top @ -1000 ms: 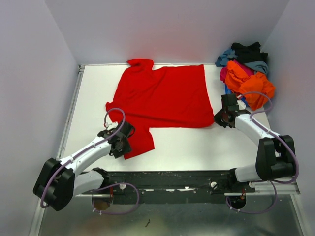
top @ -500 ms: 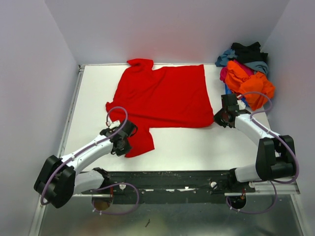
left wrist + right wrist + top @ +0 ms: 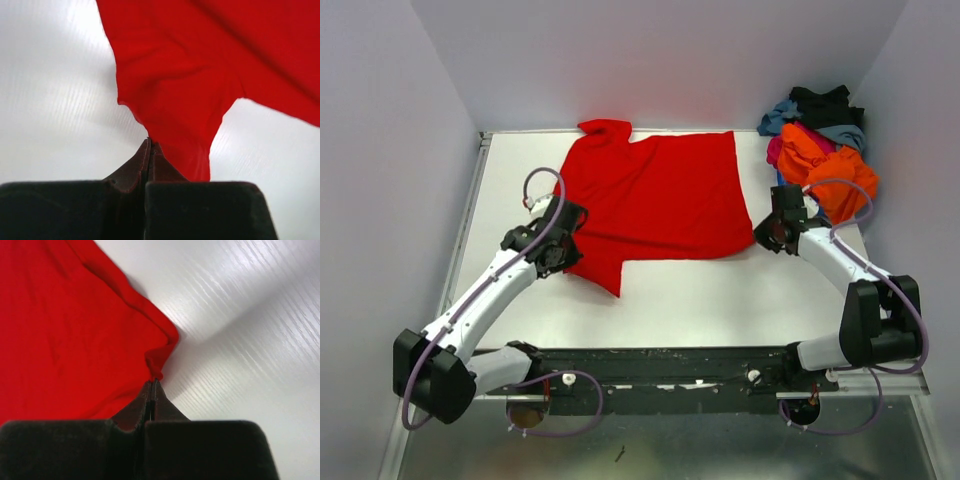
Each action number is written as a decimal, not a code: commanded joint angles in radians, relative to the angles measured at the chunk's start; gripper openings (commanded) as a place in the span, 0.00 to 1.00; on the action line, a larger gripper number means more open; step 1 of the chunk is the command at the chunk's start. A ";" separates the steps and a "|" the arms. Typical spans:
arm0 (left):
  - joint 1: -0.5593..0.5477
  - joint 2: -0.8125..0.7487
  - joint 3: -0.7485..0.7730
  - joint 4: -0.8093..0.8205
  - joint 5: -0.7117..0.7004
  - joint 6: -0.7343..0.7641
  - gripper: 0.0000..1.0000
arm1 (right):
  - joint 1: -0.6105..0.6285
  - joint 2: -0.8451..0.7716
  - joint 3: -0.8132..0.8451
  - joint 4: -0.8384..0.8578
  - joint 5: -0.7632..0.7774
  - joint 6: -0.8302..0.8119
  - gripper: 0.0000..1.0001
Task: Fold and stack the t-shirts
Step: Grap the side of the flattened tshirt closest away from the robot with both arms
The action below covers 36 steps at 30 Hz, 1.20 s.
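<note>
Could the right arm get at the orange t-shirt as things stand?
Probably not yet: the orange t-shirt lies uncovered close beside the right gripper, but that gripper is shut on a corner of the red t-shirt and must release first.

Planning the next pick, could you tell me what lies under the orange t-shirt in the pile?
Magenta cloth peeks out beneath the orange t-shirt at its left edge; some blue shows there too, and the rest of what is under it can't be fully seen.

Left arm (image 3: 480,300) reaches forward. Left gripper (image 3: 149,146) is pinched tight on the red shirt (image 3: 660,195) sleeve. Right arm (image 3: 835,260) angles inward. Right gripper (image 3: 153,385) is clamped on the shirt's corner.
</note>
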<state>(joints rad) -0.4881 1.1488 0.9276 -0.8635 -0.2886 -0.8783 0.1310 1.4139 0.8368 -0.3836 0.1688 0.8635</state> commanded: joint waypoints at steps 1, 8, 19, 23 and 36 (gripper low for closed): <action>0.104 0.020 0.097 0.001 -0.017 0.137 0.00 | 0.005 0.028 0.073 -0.029 -0.025 -0.026 0.01; 0.183 0.037 0.208 0.018 -0.037 0.203 0.00 | 0.007 0.036 0.119 -0.100 -0.034 -0.020 0.01; 0.191 -0.144 0.178 -0.164 -0.015 0.147 0.00 | 0.007 -0.001 0.002 -0.110 -0.035 0.003 0.01; 0.191 -0.190 0.152 -0.195 0.002 0.130 0.00 | 0.007 0.010 -0.005 -0.121 -0.032 0.002 0.01; 0.195 0.081 0.342 -0.046 -0.075 0.258 0.00 | 0.009 0.030 0.145 -0.163 -0.014 -0.014 0.01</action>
<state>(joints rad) -0.3019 1.1648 1.1679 -0.9688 -0.3058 -0.6834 0.1322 1.4220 0.8955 -0.5076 0.1440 0.8551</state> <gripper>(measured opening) 0.005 0.013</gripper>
